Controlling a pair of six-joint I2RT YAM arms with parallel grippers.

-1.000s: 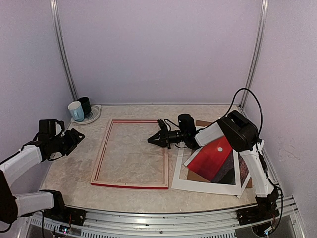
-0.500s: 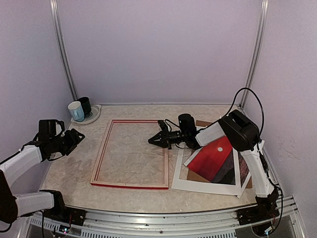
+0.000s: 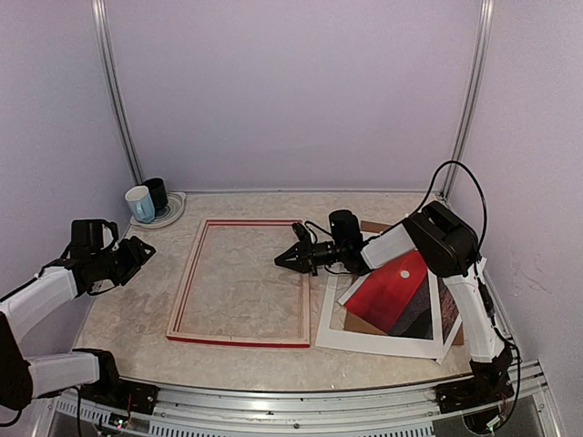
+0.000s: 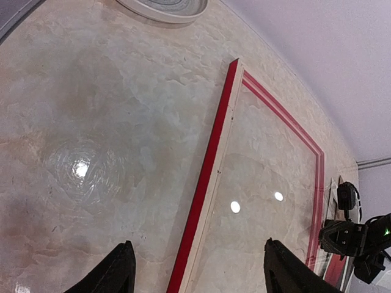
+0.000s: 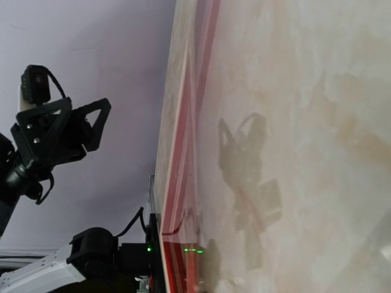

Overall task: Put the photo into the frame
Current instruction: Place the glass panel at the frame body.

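Nearest, on the right, the white mat (image 3: 364,340) lies flat on the table (image 3: 137,314). The photo (image 3: 387,293) rests askew beneath it, with the brown backing board (image 3: 372,227) showing from beneath at the far side. To the left of the mat, just beside it, the frame (image 3: 237,340) lies flat and holds nothing; bare table shows through its opening.

Farther in, the right gripper (image 3: 281,261) hovers over the frame's right rail, clenched on nothing and pointing left. The photo therefore lies behind its fingertips, to the right and nearer, under the right arm's own forearm. The print's long axis seems to run diagonally from near left to far right, out of square with the frame's rails, though the arm hides part of it. The right arm is plainly the closer one, and I judge it must turn back rightward and spread its jaws before any pick.

The left gripper (image 3: 138,250) hangs beyond the frame's left rail, well apart from the photo, with its fingers (image 4: 119,270) spread and nothing between them.

Farthest left, two mugs (image 3: 146,198) stand on a plate (image 3: 169,217).
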